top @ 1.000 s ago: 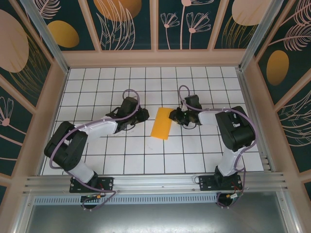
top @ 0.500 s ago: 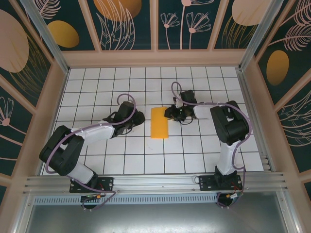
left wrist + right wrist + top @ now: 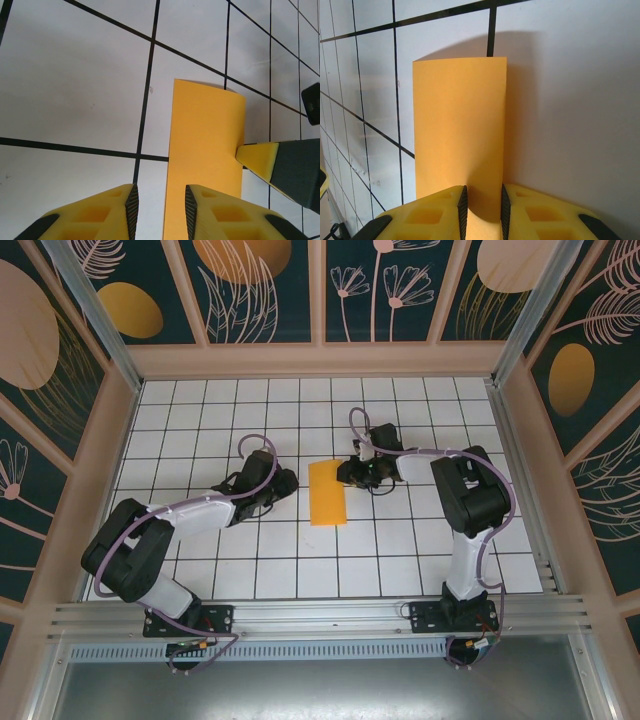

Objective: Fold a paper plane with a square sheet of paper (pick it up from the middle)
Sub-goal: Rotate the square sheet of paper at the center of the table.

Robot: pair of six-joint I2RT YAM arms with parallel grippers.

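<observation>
The orange-yellow sheet of paper (image 3: 327, 494) lies mid-table with its upper right side bulging up, folded in half into a tall rectangle. In the right wrist view the paper (image 3: 457, 125) runs away from my right gripper (image 3: 483, 210). Its jaws stand a narrow gap apart, with the paper's near end between them. In the top view the right gripper (image 3: 347, 472) is at the paper's upper right corner. My left gripper (image 3: 291, 482) is just left of the paper. In the left wrist view the left gripper (image 3: 161, 210) is open, straddling the left edge of the paper (image 3: 205, 150). One right fingertip (image 3: 257, 156) touches its right edge.
The white gridded table (image 3: 250, 550) is boxed in by dark plant-patterned walls in pale wooden frames (image 3: 320, 360) at the back and both sides. Purple cables loop above both wrists. A metal rail (image 3: 320, 615) carrying the arm bases runs along the near edge.
The paper has swung from tilted to straight along the grid. My right gripper has moved left onto its upper right corner. My left gripper has drawn back slightly to the left.
</observation>
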